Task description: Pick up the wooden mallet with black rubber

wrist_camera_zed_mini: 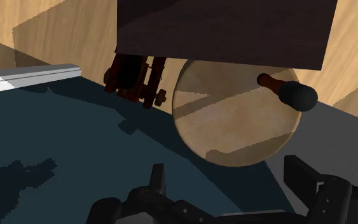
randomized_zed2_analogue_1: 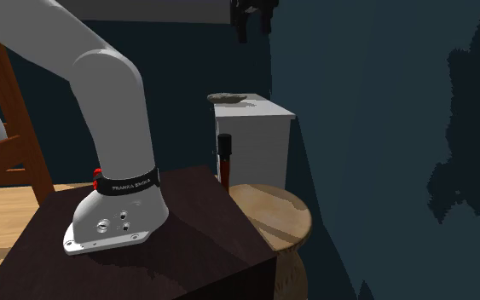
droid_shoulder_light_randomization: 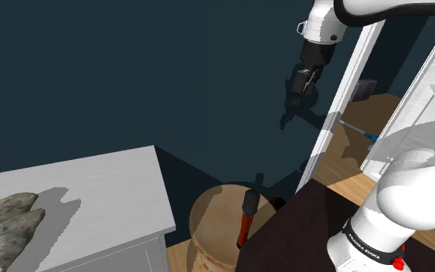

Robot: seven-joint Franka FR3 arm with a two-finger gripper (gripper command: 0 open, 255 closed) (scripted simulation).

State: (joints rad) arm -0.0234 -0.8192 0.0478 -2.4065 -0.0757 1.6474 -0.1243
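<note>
In the shoulder view the claw (droid_shoulder_light_randomization: 296, 91) is seen high against the dark wall, well above the mallet (droid_shoulder_light_randomization: 246, 219), which stands nearly upright at the rim of the round table (droid_shoulder_light_randomization: 214, 210), just beside the stand (droid_shoulder_light_randomization: 308, 226), black head uppermost. In the second exterior view the claw (randomized_zed2_analogue_1: 253, 21) is cut off by the top edge, and the mallet's (randomized_zed2_analogue_1: 224, 158) lower handle is hidden behind the stand. In the wrist view the claw (wrist_camera_zed_mini: 227, 168) is released, nothing between its fingers; the mallet (wrist_camera_zed_mini: 289, 90) is foreshortened, lying off toward the stand, so a descent onto the head end is judged necessary. What its foot rests on is the round table.
</note>
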